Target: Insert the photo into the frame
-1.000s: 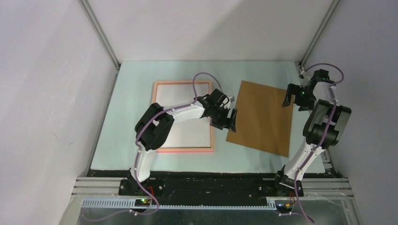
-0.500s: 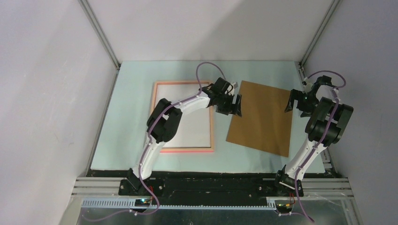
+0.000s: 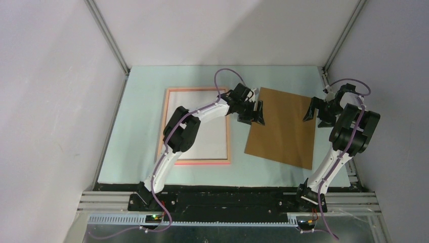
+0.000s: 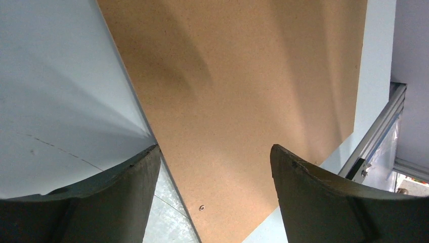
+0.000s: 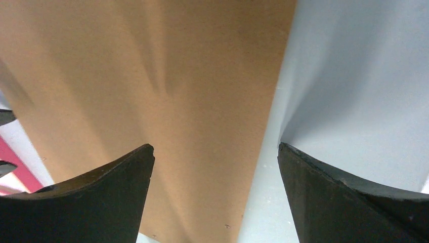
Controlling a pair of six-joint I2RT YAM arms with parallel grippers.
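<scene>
The frame [image 3: 198, 162], with a salmon-pink border, lies flat at the left of the mat. Its inside shows a plain pale surface [image 3: 208, 139]; no printed side of the photo is in view, and I cannot tell whether this is its white back. The brown backing board [image 3: 283, 129] lies to the right of the frame. My left gripper [image 3: 255, 112] is open and empty, straddling the board's left edge [image 4: 167, 167] just above it. My right gripper [image 3: 312, 110] is open and empty, straddling the board's right edge [image 5: 258, 167]. A pink strip of the frame [image 5: 12, 162] shows in the right wrist view.
Everything lies on a pale teal mat [image 3: 141, 126] inside white enclosure walls with metal corner posts [image 3: 109, 38]. A black and aluminium rail [image 3: 227, 200] runs along the near edge. The right wall stands close behind my right arm [image 3: 354, 131].
My left gripper moved up and right, from the frame's right border to the board's left edge. My right gripper shifted slightly toward the board's right edge. The board nudged slightly.
</scene>
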